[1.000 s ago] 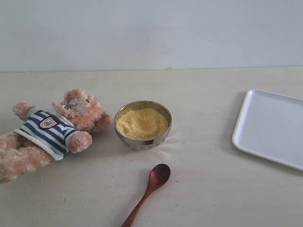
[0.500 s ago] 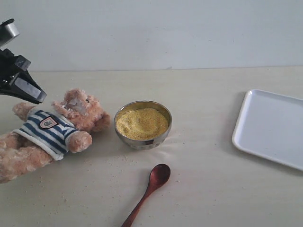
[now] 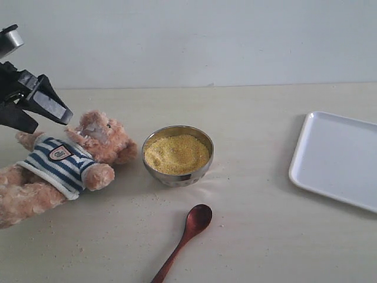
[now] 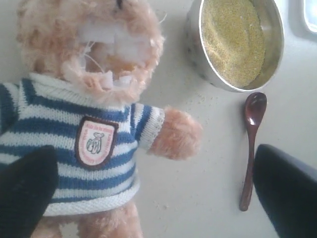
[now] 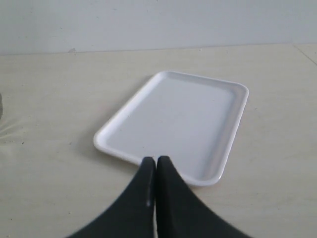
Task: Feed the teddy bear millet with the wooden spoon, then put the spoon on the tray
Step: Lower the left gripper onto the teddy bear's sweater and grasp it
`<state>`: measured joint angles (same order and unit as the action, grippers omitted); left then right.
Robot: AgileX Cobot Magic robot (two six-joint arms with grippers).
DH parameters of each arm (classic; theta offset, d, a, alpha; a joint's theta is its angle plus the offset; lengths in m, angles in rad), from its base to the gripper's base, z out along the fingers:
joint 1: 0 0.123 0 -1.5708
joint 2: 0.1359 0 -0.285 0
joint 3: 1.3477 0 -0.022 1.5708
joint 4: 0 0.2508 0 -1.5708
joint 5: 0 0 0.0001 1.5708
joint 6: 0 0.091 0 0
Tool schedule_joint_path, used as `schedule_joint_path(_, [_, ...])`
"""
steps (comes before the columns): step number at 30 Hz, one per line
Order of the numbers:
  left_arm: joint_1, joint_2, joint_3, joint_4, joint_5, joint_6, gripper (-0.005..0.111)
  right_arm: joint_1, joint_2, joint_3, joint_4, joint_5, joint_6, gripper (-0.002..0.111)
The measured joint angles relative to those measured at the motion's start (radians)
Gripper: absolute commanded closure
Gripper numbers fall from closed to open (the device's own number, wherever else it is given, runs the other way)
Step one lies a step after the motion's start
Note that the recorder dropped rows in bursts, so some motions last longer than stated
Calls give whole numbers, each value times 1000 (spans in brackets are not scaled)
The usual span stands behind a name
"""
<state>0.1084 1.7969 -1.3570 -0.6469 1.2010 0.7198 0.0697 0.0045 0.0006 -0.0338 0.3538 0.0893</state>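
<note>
The teddy bear (image 3: 65, 159) lies on its back at the left in a striped shirt. The millet (image 3: 177, 153) fills a metal bowl (image 3: 177, 175) beside its head. The wooden spoon (image 3: 187, 233) lies on the table in front of the bowl, untouched. My left gripper (image 3: 41, 115) hovers open above the bear's head and shoulder. In the left wrist view its fingers (image 4: 27, 193) stand wide apart over the bear (image 4: 99, 114), with the spoon (image 4: 251, 144) by one finger. My right gripper (image 5: 156, 161) is shut and empty, just short of the white tray (image 5: 178, 119).
The tray (image 3: 339, 159) sits at the right edge of the table, partly cut off. A few specks of millet lie scattered around the bowl (image 4: 237, 44) and the bear. A pale wall runs behind the table.
The left gripper came into view at the upper left, moved a little toward the bear's head, and its jaws went from shut to wide open. Nothing else moved.
</note>
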Motion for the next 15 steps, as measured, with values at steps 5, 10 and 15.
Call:
schedule_joint_path(5, [3,0,2,240,-55,6,-1,0,0,0,0,0,0,108])
schedule_joint_path(10, [68,0,58,322,-149,-30,-1,0,0,0,0,0,0,108])
schedule_joint_path(15, [78,10,103,157,-200,110,-1,0,0,0,0,0,0,108])
